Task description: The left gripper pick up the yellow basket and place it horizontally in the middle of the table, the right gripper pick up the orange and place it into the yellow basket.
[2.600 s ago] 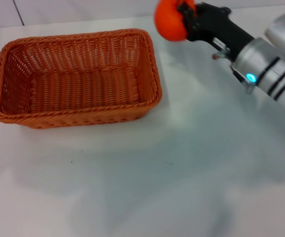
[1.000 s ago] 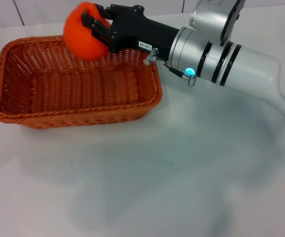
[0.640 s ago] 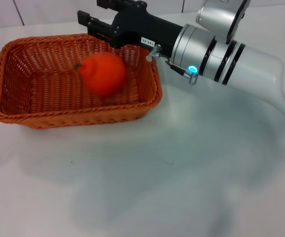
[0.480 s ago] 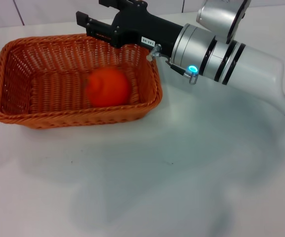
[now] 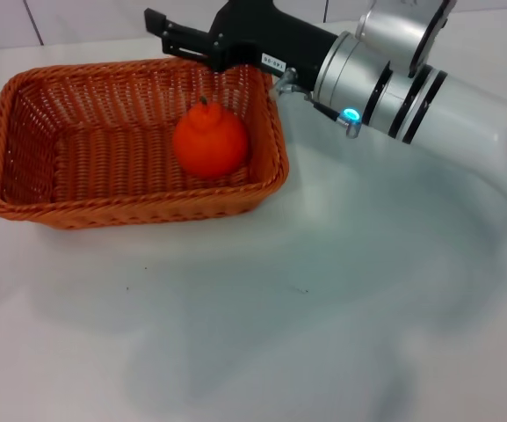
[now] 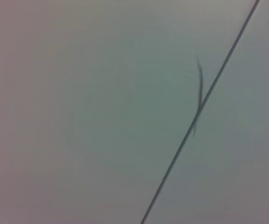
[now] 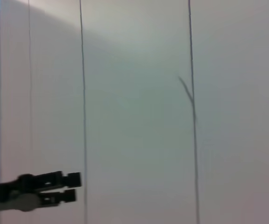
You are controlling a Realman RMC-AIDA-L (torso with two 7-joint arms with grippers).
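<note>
- The white worktop lies bare in the near part of the head view.
- Farther back, on the robot's left half of the worktop, sits the yellow basket, lying flat with its long side across the view and its opening facing up.
- The orange rests on the basket's woven floor, in the end of the basket nearer the robot's right, close to the front wall; its small dark stem points up.
- Beyond and above the basket's far rim hangs the right pincer, released, its two black fingers apart and holding nothing, clear of the orange.
- Its thick silver arm with black bands and a cyan light runs off toward the robot's right.
- The right wrist view shows a pale panelled wall and, at its edge, a slim black pincer with its two fingers a little apart; whose it is cannot be told.
- The left wrist view shows only a pale surface with a dark seam.
</note>
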